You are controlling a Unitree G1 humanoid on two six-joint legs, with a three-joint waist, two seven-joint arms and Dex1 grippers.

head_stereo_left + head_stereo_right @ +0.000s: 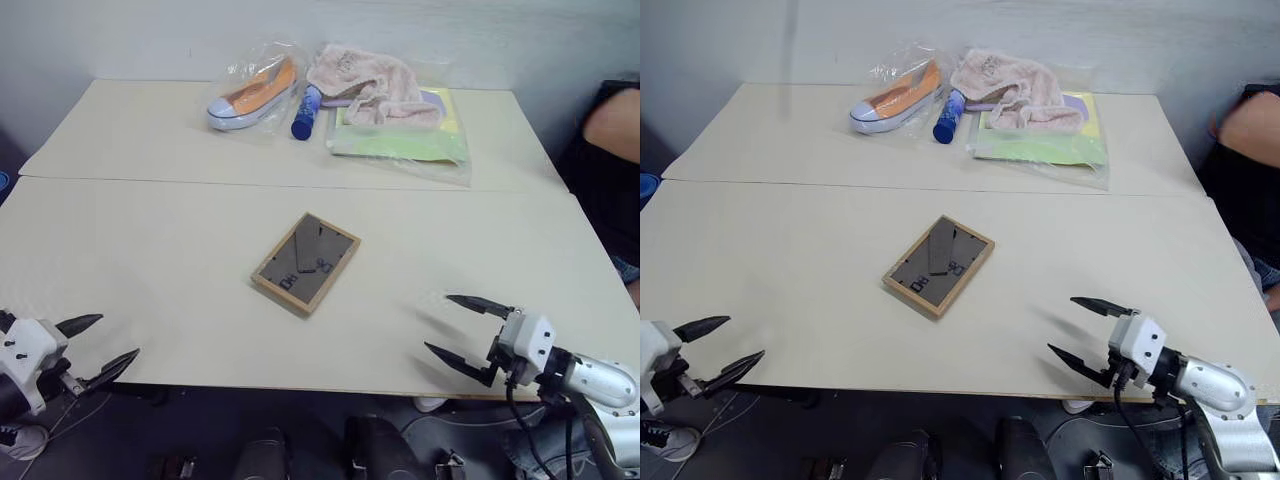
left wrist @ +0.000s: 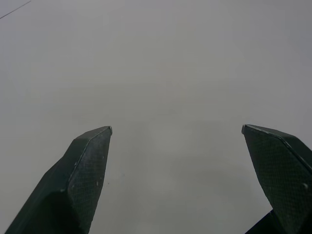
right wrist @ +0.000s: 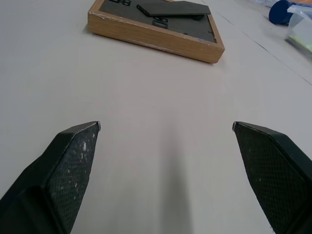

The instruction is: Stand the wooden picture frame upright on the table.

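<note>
We see the wooden picture frame lying face-down mid-counter, stand folded flat. Left end effector and right end effector hover wide open, empty, well apart from it at the near edge.

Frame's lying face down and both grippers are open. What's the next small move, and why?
Probably ease the right gripper forward toward the wooden picture frame. The frame lies flat, back board up, mid-table, untouched. The right wrist view looks along its fingers toward the frame's near edge; the left gripper hangs at the table's near left edge, farther off.
</note>
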